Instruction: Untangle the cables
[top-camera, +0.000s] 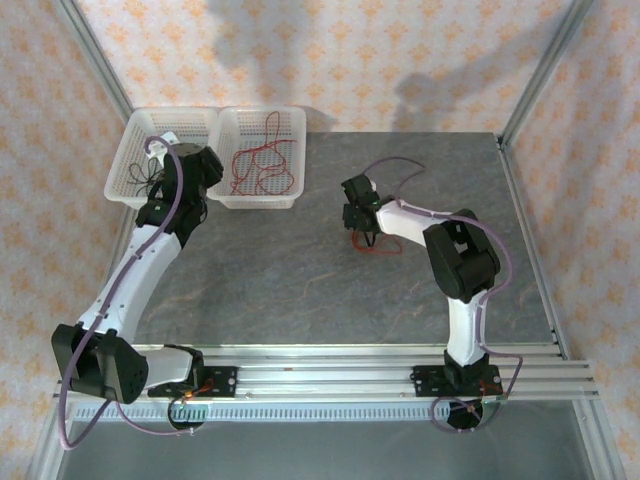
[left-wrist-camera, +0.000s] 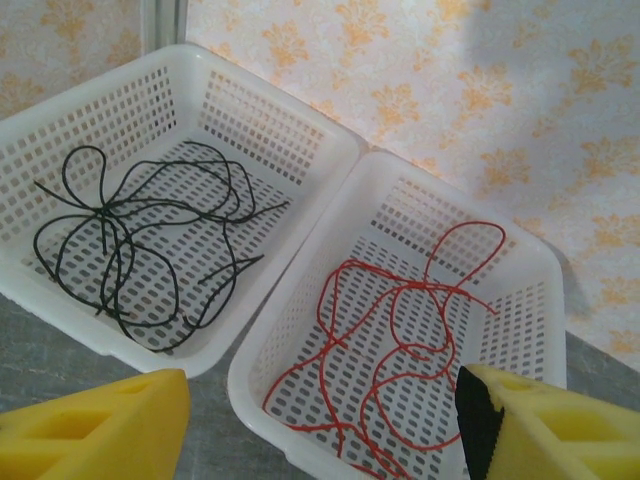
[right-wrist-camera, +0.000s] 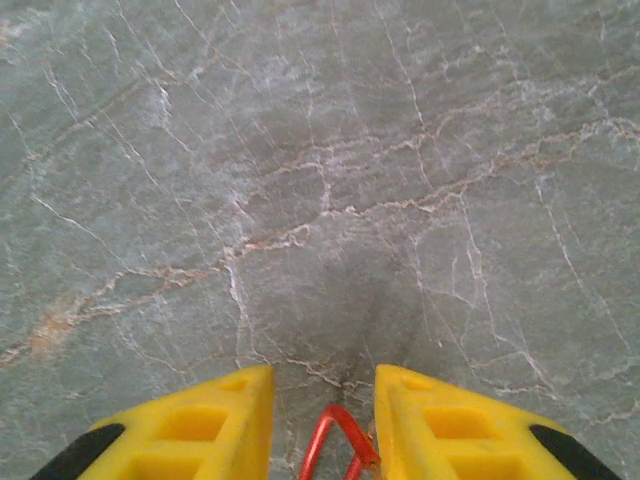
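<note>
Black wires lie tangled in the left white basket, and red wires lie in the right white basket. My left gripper hangs open over the near edge of the two baskets with nothing between its fingers. From above, it sits between the black wires and the red wires. My right gripper points down at the table's middle over a loose red wire. In the right wrist view a loop of that red wire stands between the open fingers, close to the right one.
The two baskets stand side by side at the back left of the grey marbled table. Metal frame posts and patterned walls surround the table. A rail with both arm bases runs along the near edge.
</note>
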